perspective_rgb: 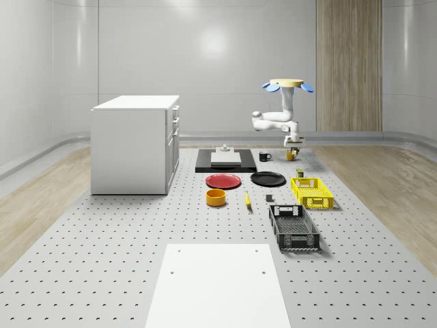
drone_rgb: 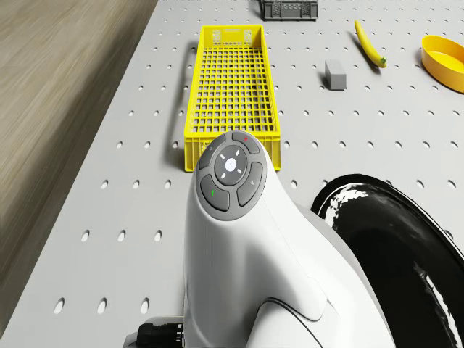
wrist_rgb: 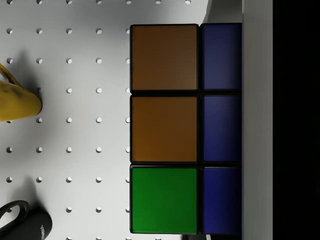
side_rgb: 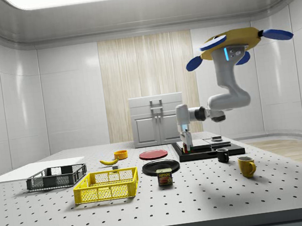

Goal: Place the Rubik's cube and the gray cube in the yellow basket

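A white cabinet (perspective_rgb: 135, 143) is being seen at nine o'clock; red plate (perspective_rgb: 223, 181) and black plate (perspective_rgb: 268, 179) centrally; a black basket (perspective_rgb: 293, 227) at five o'clock.

Two baskets sit on the tabletop (perspective_rgb: 102, 260): one yellow basket (perspective_rgb: 311, 192) and one dark gray basket (perspective_rgb: 293, 227). There are two plates, one red plate (perspective_rgb: 223, 181) and one black plate (perspective_rgb: 268, 179). Two mugs stand near each other, one black mug (perspective_rgb: 264, 156) and one yellow mug (side_rgb: 246, 166). I count one orange bowl (perspective_rgb: 216, 197), one banana (perspective_rgb: 247, 199), one gray cube (perspective_rgb: 270, 199), one Rubik's cube (wrist_rgb: 185, 129), one can (side_rgb: 164, 177), one white cabinet (perspective_rgb: 135, 143) and one black tray (perspective_rgb: 225, 160).
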